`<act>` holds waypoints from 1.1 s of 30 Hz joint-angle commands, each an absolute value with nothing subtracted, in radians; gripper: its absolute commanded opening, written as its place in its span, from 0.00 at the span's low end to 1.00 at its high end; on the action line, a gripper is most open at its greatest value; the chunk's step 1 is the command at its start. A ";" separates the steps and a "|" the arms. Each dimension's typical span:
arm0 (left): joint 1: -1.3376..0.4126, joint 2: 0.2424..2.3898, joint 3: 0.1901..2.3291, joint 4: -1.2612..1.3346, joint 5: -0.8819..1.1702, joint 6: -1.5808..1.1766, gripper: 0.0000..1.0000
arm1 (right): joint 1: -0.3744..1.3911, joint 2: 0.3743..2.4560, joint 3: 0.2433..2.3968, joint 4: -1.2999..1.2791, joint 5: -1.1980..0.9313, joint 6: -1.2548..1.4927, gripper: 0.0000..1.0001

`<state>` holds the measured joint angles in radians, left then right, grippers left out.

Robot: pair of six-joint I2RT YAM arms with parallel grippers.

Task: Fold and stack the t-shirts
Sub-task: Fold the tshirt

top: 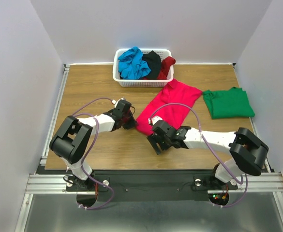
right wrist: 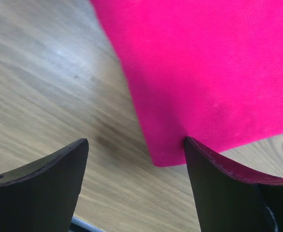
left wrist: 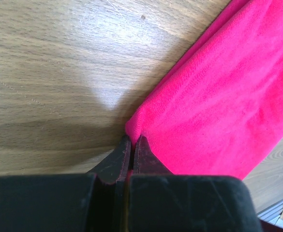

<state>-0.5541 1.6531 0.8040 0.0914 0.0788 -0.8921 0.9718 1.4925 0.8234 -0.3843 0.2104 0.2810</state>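
- top view: the pink-red shirt (top: 170,104) lies on the table (top: 83,87) just in front of the basket (top: 141,83).
- left wrist: your left fingers (left wrist: 119,159) are pinched onto its hem corner; hold firm.
- right wrist: your right fingers (right wrist: 49,174) gape apart around the other corner; close before lifting.

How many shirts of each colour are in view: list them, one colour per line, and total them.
Pink-red shirt: 1
Green shirt: 1
Blue shirt: 1
Black shirt: 1
Dark red shirt: 1
Total: 5
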 commanded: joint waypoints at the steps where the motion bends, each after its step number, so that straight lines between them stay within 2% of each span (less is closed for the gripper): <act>1: -0.554 1.623 0.772 0.029 0.061 -0.881 0.00 | 1.006 1.509 0.841 -0.379 0.236 0.299 0.83; 4: -0.554 1.606 0.753 0.023 0.057 -0.884 0.00 | 1.006 1.552 0.845 -0.385 0.262 0.325 0.72; 7: -0.554 1.585 0.739 0.012 0.040 -0.887 0.00 | 1.009 1.578 0.839 -0.396 0.273 0.359 0.69; 10: -0.554 1.562 0.706 0.014 0.035 -0.896 0.00 | 1.011 1.583 0.821 -0.396 0.273 0.391 0.56; 11: -0.554 1.556 0.698 0.015 0.037 -0.903 0.00 | 1.014 1.585 0.815 -0.396 0.261 0.400 0.46; 12: -0.554 1.548 0.686 0.017 0.040 -0.907 0.00 | 1.020 1.583 0.812 -0.397 0.259 0.406 0.40; 14: -0.554 1.510 0.643 0.024 0.051 -0.913 0.00 | 1.040 1.577 0.808 -0.402 0.246 0.419 0.16; 15: -0.554 1.491 0.625 0.026 0.052 -0.916 0.00 | 1.072 1.575 0.811 -0.403 0.242 0.426 0.11; 16: -0.555 1.442 0.583 0.025 0.054 -0.922 0.00 | 1.094 1.572 0.815 -0.413 0.235 0.446 0.01; 21: -0.578 1.211 0.440 -0.024 0.069 -0.991 0.00 | 1.296 1.542 0.879 -0.471 0.201 0.517 0.00; 24: -0.598 0.954 0.399 -0.182 0.014 -1.063 0.00 | 1.389 1.488 0.916 -0.485 0.150 0.577 0.01; 28: -0.604 0.686 0.406 -0.443 -0.067 -1.132 0.00 | 1.459 1.425 0.934 -0.483 0.126 0.624 0.00; 33: -0.606 0.497 0.459 -0.572 -0.144 -1.180 0.00 | 1.465 1.350 0.945 -0.485 0.112 0.647 0.00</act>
<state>-0.6079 0.5602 0.4034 -0.4168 -0.0261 -1.1236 1.4605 1.4059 0.9134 -0.4641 0.1410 0.5991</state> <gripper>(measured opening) 0.048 0.035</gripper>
